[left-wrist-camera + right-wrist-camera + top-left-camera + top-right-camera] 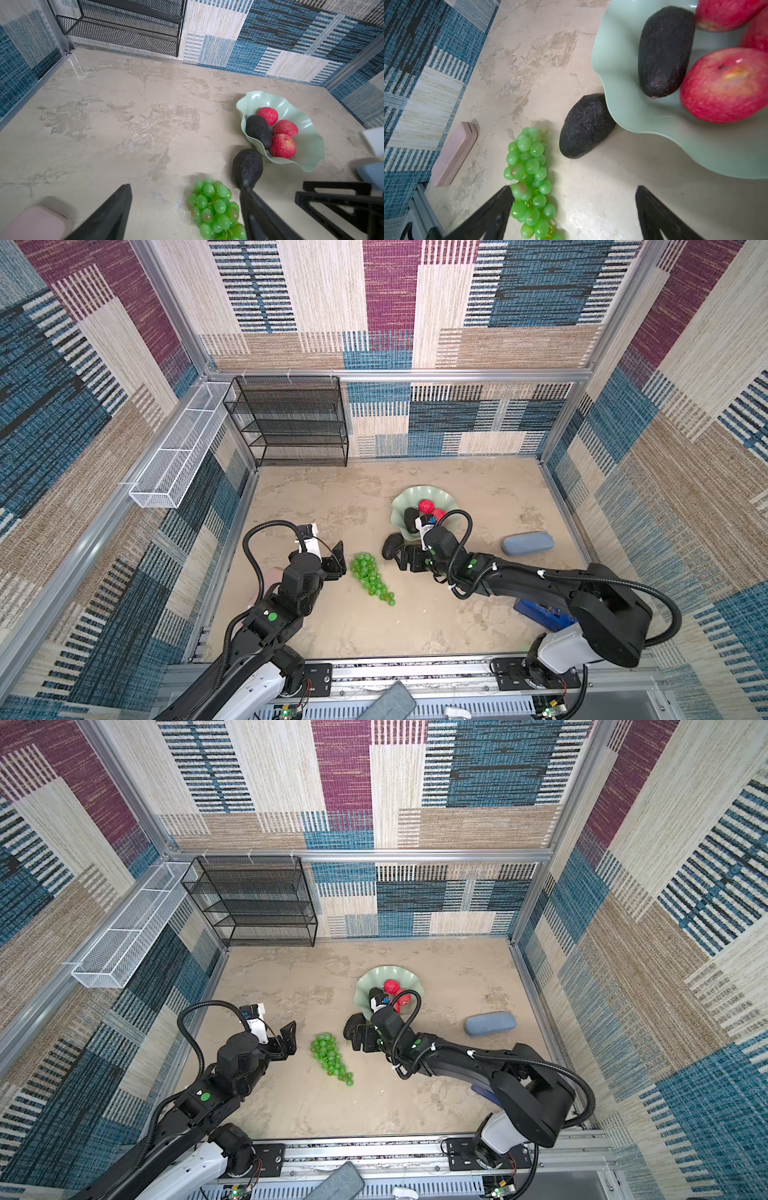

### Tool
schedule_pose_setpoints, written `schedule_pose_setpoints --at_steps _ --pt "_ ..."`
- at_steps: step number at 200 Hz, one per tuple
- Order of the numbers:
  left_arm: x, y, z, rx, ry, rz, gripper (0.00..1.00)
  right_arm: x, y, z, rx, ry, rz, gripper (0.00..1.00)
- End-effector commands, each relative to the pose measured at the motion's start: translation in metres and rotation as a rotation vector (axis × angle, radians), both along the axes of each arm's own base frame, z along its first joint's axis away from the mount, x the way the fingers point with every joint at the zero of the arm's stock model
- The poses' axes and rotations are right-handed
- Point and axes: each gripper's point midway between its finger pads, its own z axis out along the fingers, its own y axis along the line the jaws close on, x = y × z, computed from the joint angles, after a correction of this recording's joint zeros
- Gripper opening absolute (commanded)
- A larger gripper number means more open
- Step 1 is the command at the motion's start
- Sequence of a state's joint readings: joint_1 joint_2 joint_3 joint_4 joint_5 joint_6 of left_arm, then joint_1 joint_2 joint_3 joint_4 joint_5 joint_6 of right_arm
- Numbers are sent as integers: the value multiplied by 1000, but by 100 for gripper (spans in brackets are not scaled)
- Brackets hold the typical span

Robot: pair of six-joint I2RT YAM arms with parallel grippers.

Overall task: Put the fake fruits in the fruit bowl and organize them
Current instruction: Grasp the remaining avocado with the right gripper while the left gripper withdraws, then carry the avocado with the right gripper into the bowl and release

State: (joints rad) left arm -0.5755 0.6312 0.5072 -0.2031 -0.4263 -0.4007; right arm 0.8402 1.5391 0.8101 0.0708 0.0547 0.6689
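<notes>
Right wrist view: right fingers [500, 209] spread, empty, aimed at avocado [586, 126] stuck outside fruit bowl [623, 87] rim. Left fingers [118, 205] spread just left of grapes [214, 207], guessing both get grabbed next.

Grapes [371, 578] are green, avocados [247, 166] black, apples [283, 145] red, bowl [310, 147] mint.
</notes>
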Motion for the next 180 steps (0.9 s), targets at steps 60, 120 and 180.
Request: schedule_pose_setpoints --at_steps 60,120,180 --pt "-11 16 -1 23 13 41 85 52 32 -40 -26 42 -142 92" --pt "-18 24 3 41 5 54 85 76 43 -65 -146 -5 -141 73" --pt "-17 24 7 36 -14 56 86 38 48 -19 -146 -111 -27 51"
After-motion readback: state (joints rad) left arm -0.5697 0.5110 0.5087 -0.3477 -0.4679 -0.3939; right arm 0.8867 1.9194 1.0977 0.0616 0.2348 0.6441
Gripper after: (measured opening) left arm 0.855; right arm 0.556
